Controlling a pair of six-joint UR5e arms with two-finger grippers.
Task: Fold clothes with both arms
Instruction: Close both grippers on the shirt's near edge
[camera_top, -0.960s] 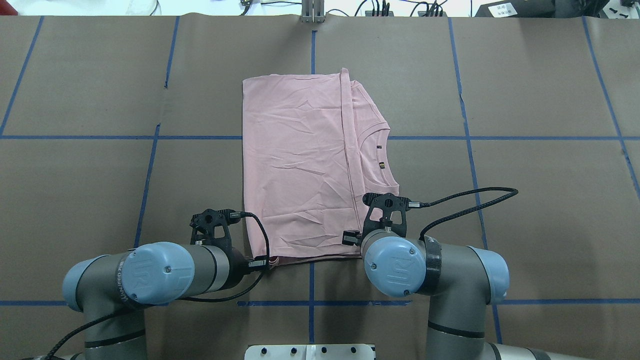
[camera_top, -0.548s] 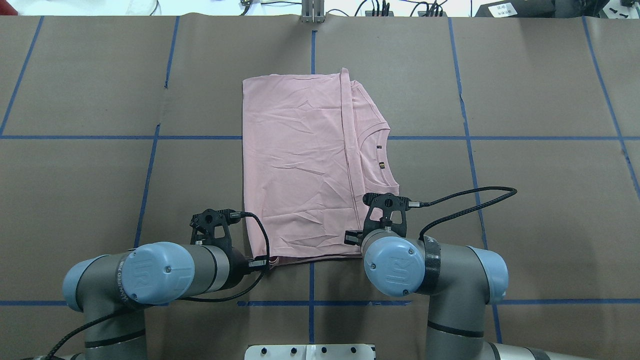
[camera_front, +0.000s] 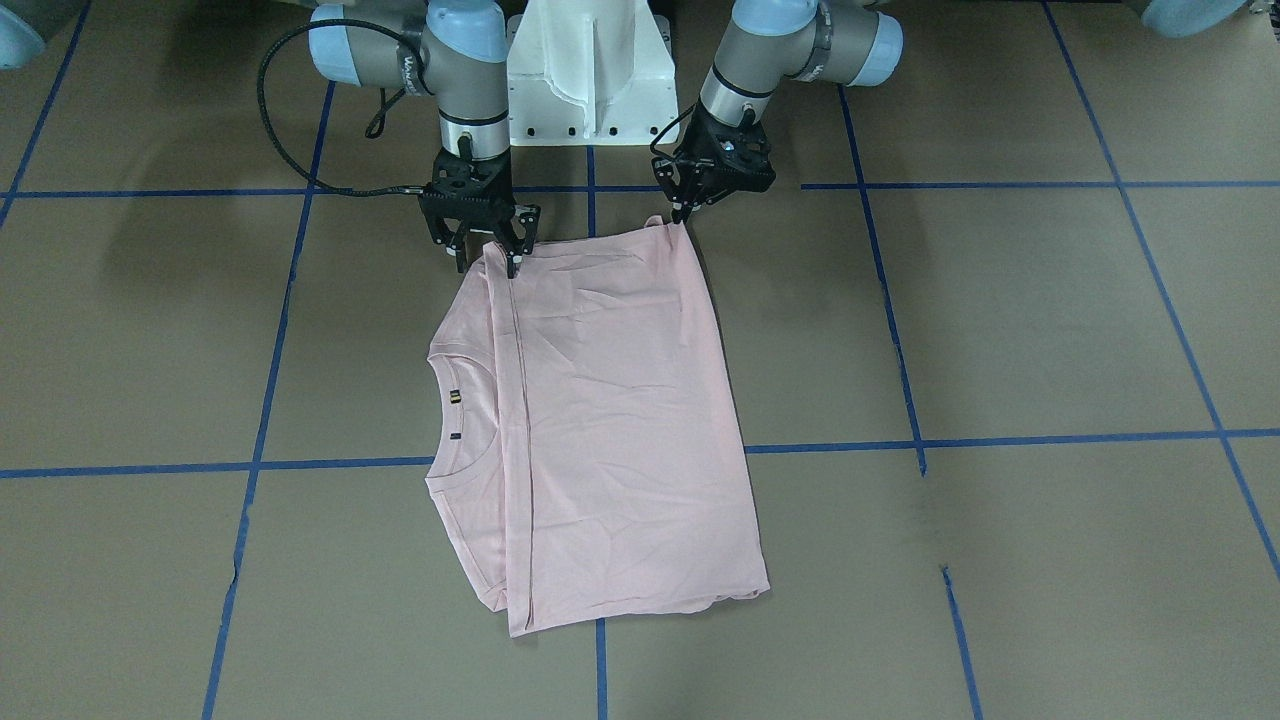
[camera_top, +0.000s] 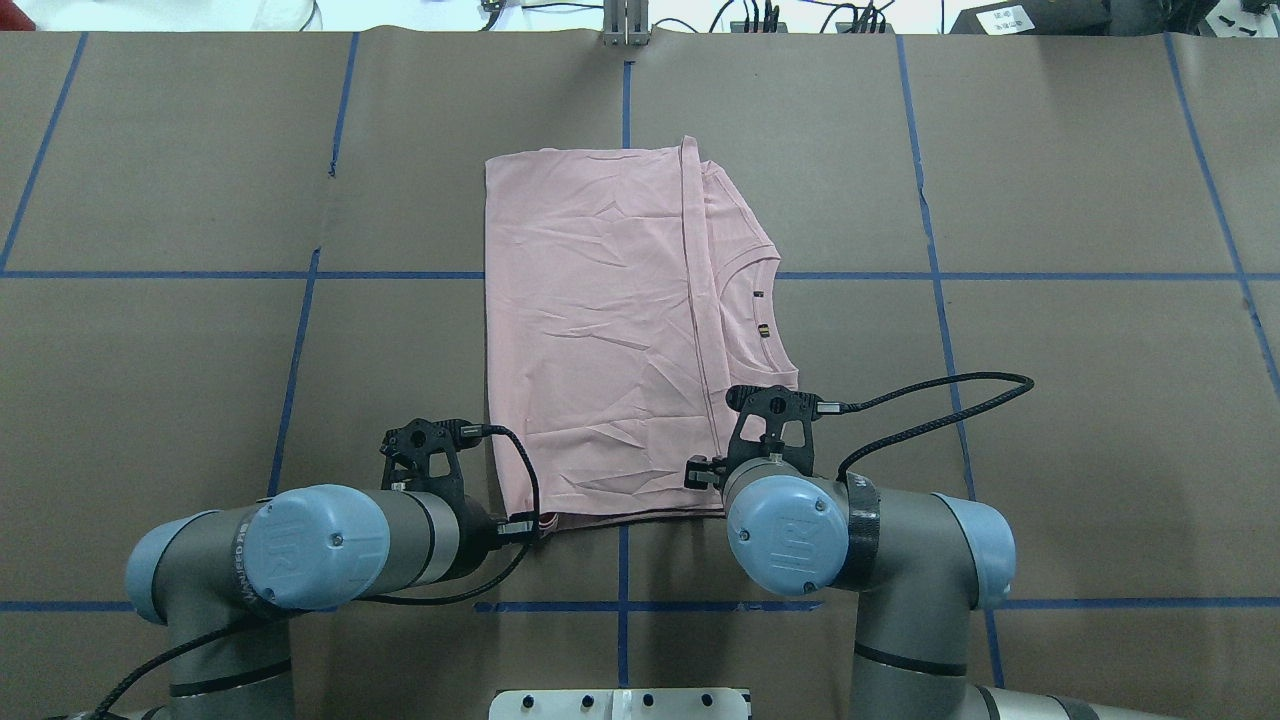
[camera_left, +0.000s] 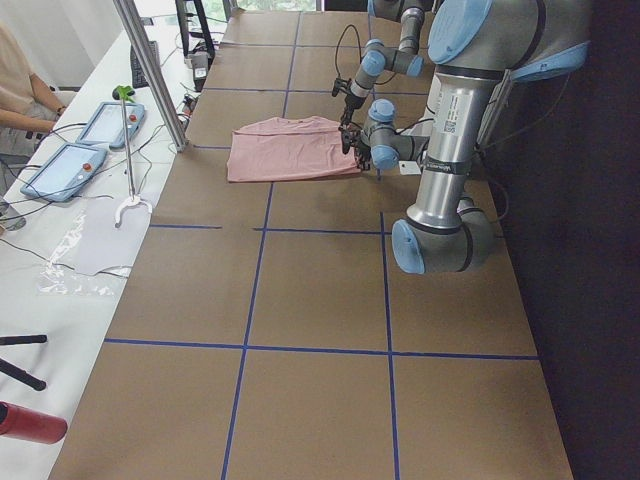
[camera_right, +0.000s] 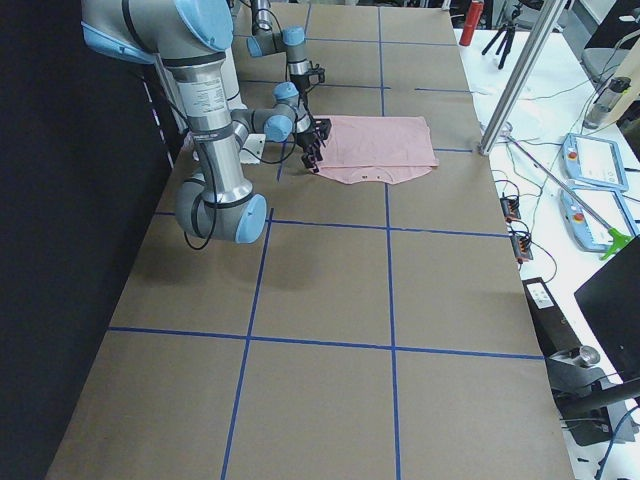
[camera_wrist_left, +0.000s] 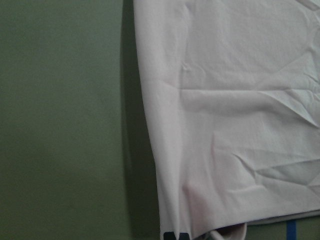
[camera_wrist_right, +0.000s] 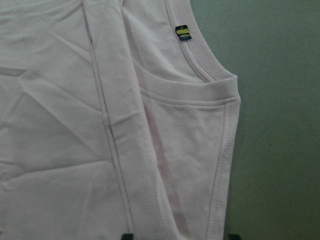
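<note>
T-shirt (camera_top: 600, 330) is lying flat mid-table (camera_top: 1050, 450) as a rough rectangle. The sleeves are tucked out of sight and the print is not showing. The hem band (camera_top: 695, 300) is sitting folded over toward the collar (camera_front: 455, 400), leaving a strip of neckline and its small label (camera_wrist_right: 183, 32) uncovered on my right side.

I am reading both arms as stationed at the edge nearest the base, one per corner.
- Left gripper (camera_front: 683, 218): the tips are showing close together on the corner cloth in the wrist view, so I am logging it as pinched on the T-shirt.
- Right gripper (camera_front: 488, 262): the fingers are standing apart, straddling the hem-side corner with fabric between them — not yet clamped.

Progress, as I judge it: the side folds and the lengthwise fold are looking done. What is remaining is the right-hand pinch, then carrying this near edge over to the far edge to halve the packet and smoothing it.
</note>
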